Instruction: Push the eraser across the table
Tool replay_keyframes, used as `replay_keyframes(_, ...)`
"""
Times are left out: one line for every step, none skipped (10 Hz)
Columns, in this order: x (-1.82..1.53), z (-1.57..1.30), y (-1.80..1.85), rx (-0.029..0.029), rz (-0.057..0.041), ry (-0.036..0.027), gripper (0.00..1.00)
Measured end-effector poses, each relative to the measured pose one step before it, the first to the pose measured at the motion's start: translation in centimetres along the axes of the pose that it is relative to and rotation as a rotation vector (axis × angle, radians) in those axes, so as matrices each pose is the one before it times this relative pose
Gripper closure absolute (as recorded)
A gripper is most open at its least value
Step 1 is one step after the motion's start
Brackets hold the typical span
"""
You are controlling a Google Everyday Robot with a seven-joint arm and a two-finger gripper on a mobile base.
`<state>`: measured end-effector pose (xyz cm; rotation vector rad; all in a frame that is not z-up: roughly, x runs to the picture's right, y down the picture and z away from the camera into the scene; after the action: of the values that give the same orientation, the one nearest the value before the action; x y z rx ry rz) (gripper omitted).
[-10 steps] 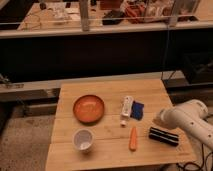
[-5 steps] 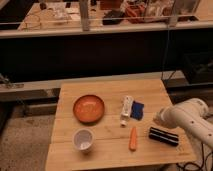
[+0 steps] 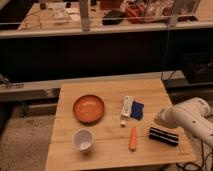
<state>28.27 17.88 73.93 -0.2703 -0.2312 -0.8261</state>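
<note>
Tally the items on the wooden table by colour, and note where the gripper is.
Orange: 2, bowl and carrot
White: 2, cup and tube
Blue: 1, flat piece
Black: 1, eraser
Total: 6
Gripper hovers at the table right edge, near the eraser.

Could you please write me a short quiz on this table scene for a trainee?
1. True or false: the carrot lies between the cup and the eraser.
2. The gripper hangs over the table's right side. Which lies nearest it? A) cup B) eraser C) bowl
3. Fill in: the blue pad lies beside the white ____.
Key: 1 true; 2 B; 3 bottle.
</note>
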Motion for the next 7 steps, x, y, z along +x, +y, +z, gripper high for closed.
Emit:
replay_keyframes(-0.057,-0.034,-0.027,-0.00036,-0.0039,-0.0012,0.99)
replay_keyframes(-0.037,-0.113,0.067,-0.00055,-0.00241,-0.00084,0.96)
replay_keyframes(-0.002,0.014,0.186,-0.01127,-0.0059,-0.00426,0.88)
replay_keyframes(-0.13,0.765,0.255,-0.02392,-0.01397,-0.01141,0.76)
replay_keyframes(-0.086,0.659,0.169,-0.01852,-0.0113,-0.00878,0.72)
replay_keyframes(-0.15,0.797,0.542,-0.02458,-0.01036,-0.01071,0.72)
replay_keyframes(-0.163,0.901,0.758,-0.02858,-0.00948,-0.01069,0.79)
